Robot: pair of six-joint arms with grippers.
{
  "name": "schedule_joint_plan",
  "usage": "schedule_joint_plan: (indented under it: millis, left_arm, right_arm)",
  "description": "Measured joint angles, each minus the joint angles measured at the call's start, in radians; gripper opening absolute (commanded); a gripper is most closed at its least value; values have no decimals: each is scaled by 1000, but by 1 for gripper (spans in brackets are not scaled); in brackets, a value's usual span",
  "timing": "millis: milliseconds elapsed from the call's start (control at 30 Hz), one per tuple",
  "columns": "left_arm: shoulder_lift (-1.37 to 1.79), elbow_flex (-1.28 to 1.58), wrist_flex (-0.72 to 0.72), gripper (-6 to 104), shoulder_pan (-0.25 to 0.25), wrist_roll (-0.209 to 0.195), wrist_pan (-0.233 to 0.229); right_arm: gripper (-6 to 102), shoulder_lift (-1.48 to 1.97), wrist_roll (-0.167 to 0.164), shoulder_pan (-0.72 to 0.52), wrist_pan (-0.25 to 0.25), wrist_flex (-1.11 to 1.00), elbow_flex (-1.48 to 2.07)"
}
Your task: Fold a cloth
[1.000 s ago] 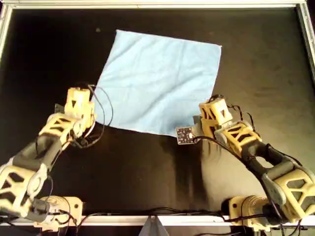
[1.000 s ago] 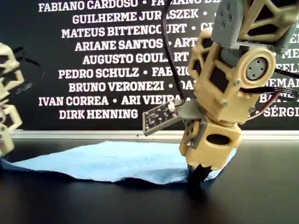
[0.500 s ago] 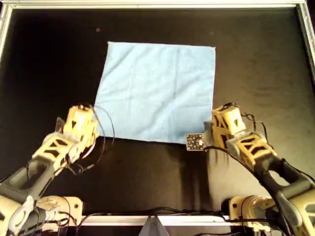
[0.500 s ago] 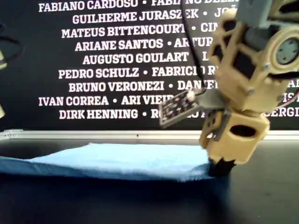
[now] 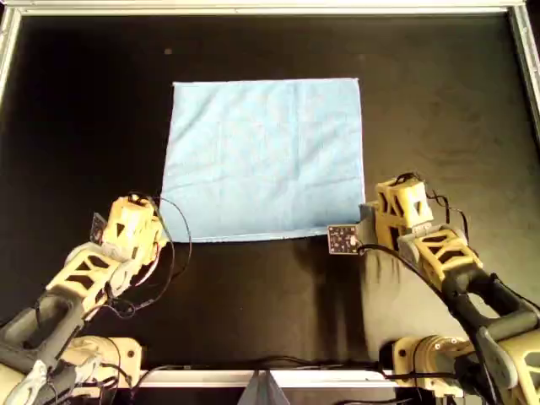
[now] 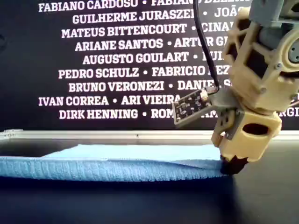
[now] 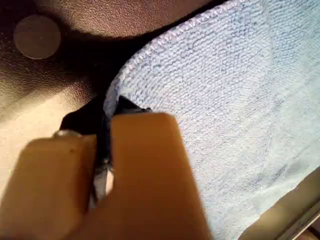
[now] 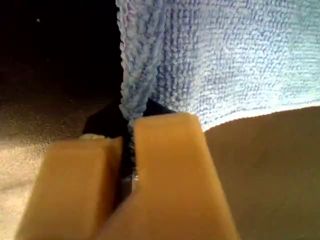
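The light-blue cloth (image 5: pixel 266 156) lies spread nearly flat and square on the black table, in the middle of the overhead view. My left gripper (image 5: pixel 156 238) is shut on its near corner on the overhead view's left; the left wrist view shows the hemmed corner (image 7: pixel 150 65) pinched between the fingers (image 7: pixel 145 165). My right gripper (image 5: pixel 371 224) is shut on the near corner on the overhead view's right, and the right wrist view shows that edge (image 8: pixel 135 65) bunched in the jaws. In the exterior view the right gripper (image 6: pixel 231 165) holds the cloth (image 6: pixel 117 163) just above the table.
A metal rail (image 5: pixel 270 8) frames the black table. A small circuit board (image 5: pixel 342 240) sticks out from the right arm toward the cloth. The arm bases (image 5: pixel 101 350) stand at the overhead view's bottom edge. A wall of printed names (image 6: pixel 117 60) stands behind.
Both grippers have drawn the cloth toward the overhead view's bottom. The cloth has turned from skewed to square with the table, and its near edge now stretches straight between the grippers.
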Motion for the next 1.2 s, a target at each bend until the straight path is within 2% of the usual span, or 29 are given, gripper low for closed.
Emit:
schedule_joint_plan:
  millis: [400,767,933,1133,1200]
  left_arm:
    - [-35,-210,-8,0,0,2,0]
    - [-494,-611,-8,0,0,9,-11]
    - [-566,-727,-8,0,0,9,-21]
    - [-615,-841,-8,0,84,9,-17]
    - [-647,-879,-8,0,98,9,-17]
  right_arm:
    - [-1,0,-11,-8,15,0,-178]
    - [-1,-173,-9,-11,15,0,-485]
    - [-1,-334,-9,-12,15,0,-647]
    - [-1,-469,-9,-12,15,0,-819]
    - [-1,-508,-9,-14,15,0,-871]
